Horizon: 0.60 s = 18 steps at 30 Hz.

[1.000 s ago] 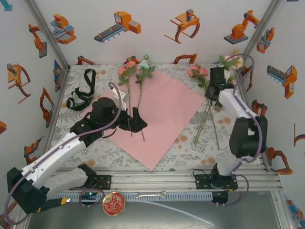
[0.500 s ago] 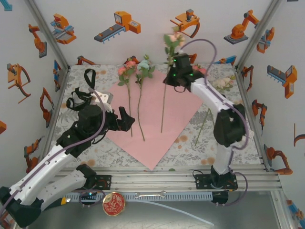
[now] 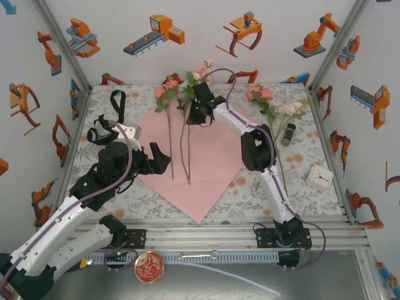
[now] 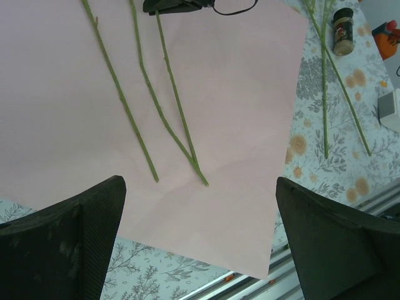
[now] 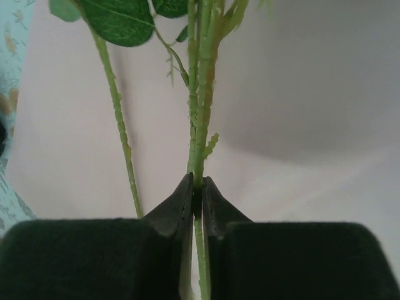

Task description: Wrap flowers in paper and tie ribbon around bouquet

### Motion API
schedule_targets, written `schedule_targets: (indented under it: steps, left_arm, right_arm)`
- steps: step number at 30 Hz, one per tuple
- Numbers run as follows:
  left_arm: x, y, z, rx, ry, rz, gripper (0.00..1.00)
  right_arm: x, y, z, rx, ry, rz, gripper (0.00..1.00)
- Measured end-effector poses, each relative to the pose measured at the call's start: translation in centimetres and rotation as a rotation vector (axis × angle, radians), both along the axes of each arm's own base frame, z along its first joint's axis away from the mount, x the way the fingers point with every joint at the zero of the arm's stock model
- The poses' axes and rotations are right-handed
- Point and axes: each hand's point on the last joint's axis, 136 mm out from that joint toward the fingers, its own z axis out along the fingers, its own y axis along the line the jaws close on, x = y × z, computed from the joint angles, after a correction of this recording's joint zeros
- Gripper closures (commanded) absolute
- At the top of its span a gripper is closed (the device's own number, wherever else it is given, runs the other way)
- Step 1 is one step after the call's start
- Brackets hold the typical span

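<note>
At the desk's (image 3: 250, 187) far edge your right fingers (image 5: 169, 215) pinch a flower stem (image 5: 200, 137) over the paper (image 3: 219, 150); left fingers (image 4: 69, 244) gape wide.

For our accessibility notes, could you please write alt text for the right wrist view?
The right gripper pinches a thin green flower stem between its two dark fingertips, closed on it. Behind it lies the pink paper. A second stem runs alongside on the left, with a green leaf at the top.

Three stems (image 4: 120, 94) on pink paper (image 4: 244, 94)
</note>
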Motion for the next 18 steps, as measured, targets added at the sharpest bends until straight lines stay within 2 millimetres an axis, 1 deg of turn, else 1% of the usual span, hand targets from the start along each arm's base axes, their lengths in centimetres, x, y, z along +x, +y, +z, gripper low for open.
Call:
schedule_targets:
  steps: [2, 4, 5, 7, 8, 10, 12, 13, 14, 15, 16, 17, 18]
  left_arm:
    - [0.1, -0.2, -0.3, 0.003, 0.009, -0.005, 0.03]
    - [0.0, -0.4, -0.4, 0.001, 0.016, -0.016, 0.03]
    - [-0.1, -0.6, -0.4, -0.005, 0.019, -0.028, 0.03]
    - [-0.3, -1.3, -0.2, -0.024, 0.019, -0.065, 0.03]
    - [-0.4, -1.8, -0.1, -0.039, 0.017, -0.090, 0.03]
    - [-0.7, -2.8, 0.2, -0.067, 0.013, -0.144, 0.03]
    - [-1.0, -4.1, 0.5, -0.099, 0.012, -0.207, 0.03]
    - [-1.1, -4.7, 0.6, -0.112, 0.012, -0.236, 0.03]
    - [-1.3, -5.4, 0.8, -0.127, 0.012, -0.271, 0.03]
    - [-1.4, -6.0, 0.9, -0.140, 0.013, -0.301, 0.03]
    - [-1.5, -6.7, 0.9, -0.149, 0.015, -0.329, 0.03]
    - [-1.7, -7.5, 0.9, -0.160, 0.020, -0.366, 0.03]
    - [-2.0, -8.2, 0.8, -0.167, 0.027, -0.398, 0.03]
  right_arm:
    - [-0.9, -0.1, -0.6, -0.027, 0.030, 0.013, 0.65]
    - [-1.3, -0.5, -0.2, -0.051, 0.024, 0.025, 0.58]
    - [-1.6, -0.9, 0.4, -0.066, 0.018, 0.030, 0.56]
    - [-2.2, -2.3, 2.2, -0.089, 0.000, 0.029, 0.54]
    - [-2.5, -3.2, 3.6, -0.095, -0.017, 0.027, 0.53]
    - [-2.9, -5.6, 7.1, -0.113, -0.068, 0.007, 0.52]
    - [-3.4, -9.2, 11.3, -0.128, -0.143, -0.033, 0.51]
    - [-3.5, -11.0, 13.0, -0.135, -0.177, -0.059, 0.51]
    - [-3.8, -13.3, 14.8, -0.147, -0.213, -0.091, 0.51]
    - [-4.1, -16.1, 16.5, -0.161, -0.253, -0.138, 0.51]
    - [-4.2, -18.8, 17.7, -0.179, -0.283, -0.186, 0.51]
    - [-4.4, -21.8, 18.6, -0.200, -0.308, -0.243, 0.51]
    - [-4.5, -25.1, 19.0, -0.228, -0.325, -0.303, 0.51]
